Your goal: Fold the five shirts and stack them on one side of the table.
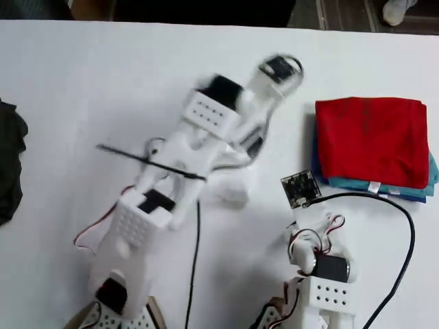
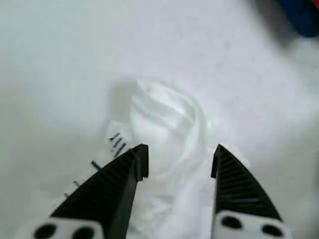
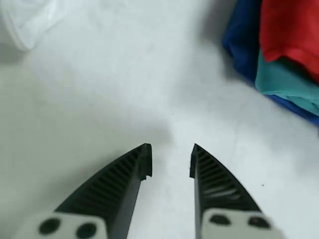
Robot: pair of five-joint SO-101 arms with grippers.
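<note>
Three folded shirts are seen laid one upon another at one side of the table (image 1: 82, 82): a red shirt (image 1: 370, 137) on top, a teal shirt (image 1: 357, 184) under it and a blue shirt (image 3: 244, 45) lowest. By that count the task is judged a little over half done. A white shirt (image 2: 167, 119) is left crumpled near the middle of the table, unfolded, and a dark garment (image 1: 8, 164) is bunched at the far edge opposite the folded three. Both are judged to need folding and adding to the others. The left gripper (image 2: 179, 159) is held wide open over the white shirt, its jaws either side of the cloth. Whether the cloth is touched cannot be told. The right gripper (image 3: 170, 159) is parted moderately over bare table near the folded shirts, with nothing held.
</note>
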